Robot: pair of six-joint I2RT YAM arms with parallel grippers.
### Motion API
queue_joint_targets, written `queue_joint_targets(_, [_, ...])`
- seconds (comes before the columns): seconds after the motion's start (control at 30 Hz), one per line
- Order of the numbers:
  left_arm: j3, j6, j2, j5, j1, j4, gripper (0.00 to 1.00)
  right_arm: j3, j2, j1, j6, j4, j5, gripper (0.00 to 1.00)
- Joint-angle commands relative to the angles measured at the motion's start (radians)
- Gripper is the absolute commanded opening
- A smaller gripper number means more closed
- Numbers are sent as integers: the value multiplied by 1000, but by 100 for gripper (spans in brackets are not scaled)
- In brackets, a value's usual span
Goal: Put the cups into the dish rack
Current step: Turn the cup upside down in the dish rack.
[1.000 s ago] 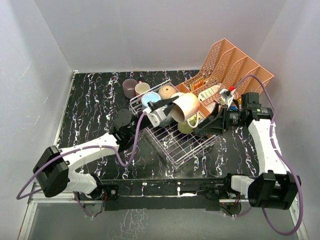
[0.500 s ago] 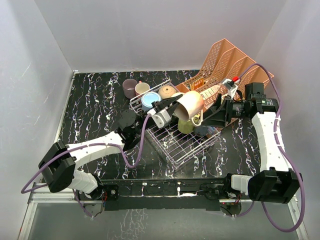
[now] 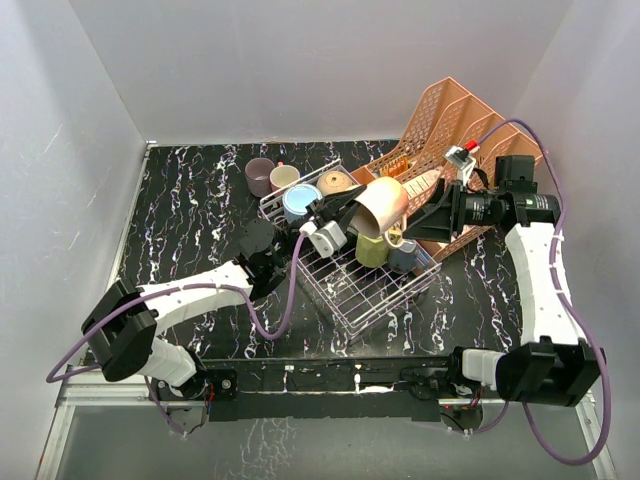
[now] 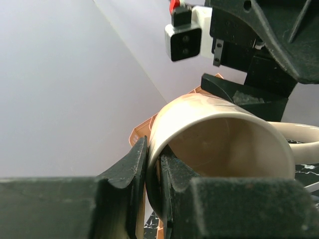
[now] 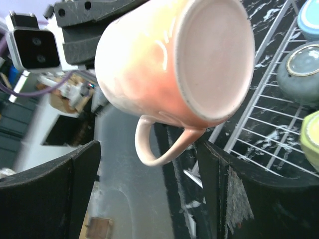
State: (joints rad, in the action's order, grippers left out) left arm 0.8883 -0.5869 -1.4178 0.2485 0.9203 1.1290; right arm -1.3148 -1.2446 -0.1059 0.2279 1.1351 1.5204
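My left gripper [image 3: 335, 212] is shut on the rim of a peach-pink cup [image 3: 381, 204], which hangs on its side above the dish rack [image 3: 352, 290]. In the left wrist view one finger [image 4: 127, 172] lies outside the cup [image 4: 219, 144] wall and the other inside. My right gripper [image 3: 440, 214] stands open, facing the cup's base [image 5: 214, 55] without touching it; the handle [image 5: 152, 144] hangs between its fingers [image 5: 50, 191]. In the rack sit a light blue cup [image 3: 300, 201], a tan cup [image 3: 335, 183], a yellow cup [image 3: 372, 250] and a grey-blue cup [image 3: 404, 258].
A mauve cup [image 3: 260, 176] and a cream cup [image 3: 285, 177] stand on the table just behind the rack's far left corner. A salmon-pink lattice organiser [image 3: 455, 125] leans at the back right, close behind my right gripper.
My right gripper has risen a little. The left gripper has lifted the pink cup slightly up and to the right.
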Motion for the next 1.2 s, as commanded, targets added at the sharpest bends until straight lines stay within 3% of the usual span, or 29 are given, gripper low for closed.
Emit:
queue_joint_targets(0.0, [42,-42,45,-15,7,110,0,70,139,10,-447,-536,-72,81])
queue_joint_targets(0.07, [38,-52,45,-19,6,104,0,171,204,37,-675,-796,-115,82])
queue_joint_targets(0.1, [38,-55,58,-21,6,106,0,194,219,52,-719,-836,-133,82])
queue_joint_targets(0.27, [31,-51,77,-32,6,142,0,174,179,207,-686,-753,-223,82])
queue_joint_targets(0.33, [28,-41,76,-33,7,163,0,187,170,238,-744,-799,-215,81])
queue_joint_targets(0.47, [7,-18,79,-41,7,214,0,268,188,254,-981,-1075,-169,81])
queue_joint_targets(0.57, [-11,-10,88,-53,6,242,0,284,194,262,-1059,-1179,-155,81])
queue_joint_targets(1.17, [-93,51,152,-72,6,294,0,416,213,261,-1393,-1459,-136,71])
